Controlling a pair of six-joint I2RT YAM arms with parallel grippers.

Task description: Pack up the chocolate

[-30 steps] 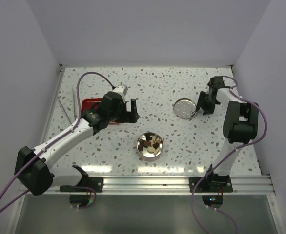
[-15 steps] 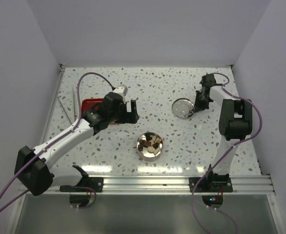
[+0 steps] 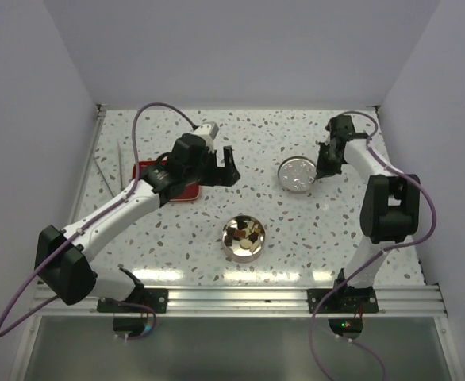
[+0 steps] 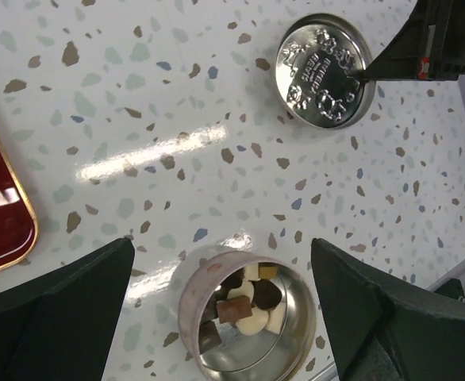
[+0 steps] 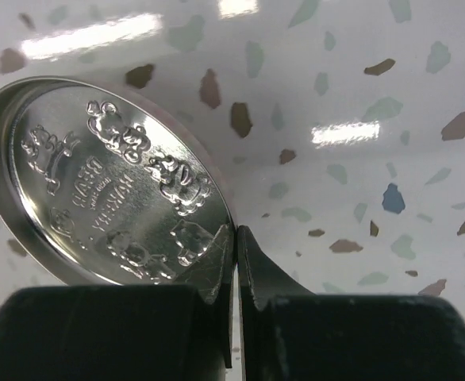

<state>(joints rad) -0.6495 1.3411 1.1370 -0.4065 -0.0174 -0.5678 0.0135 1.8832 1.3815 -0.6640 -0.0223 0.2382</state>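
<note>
noted right gripper [image 5: 234, 242] pinching lid [image 5: 105, 190] rim, beyond-right of round tin [image 4: 300, 349] holding chocolate [image 4: 240, 305]; left gripper [image 3: 220, 168] jaws spread wide, beyond-left of it.

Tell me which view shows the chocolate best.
Left wrist: the chocolate sits in the open tin, its dark, tan and cream pieces distinct. The top view shows only small brown glints in the tin. The right wrist view misses it, showing just the lid.
</note>
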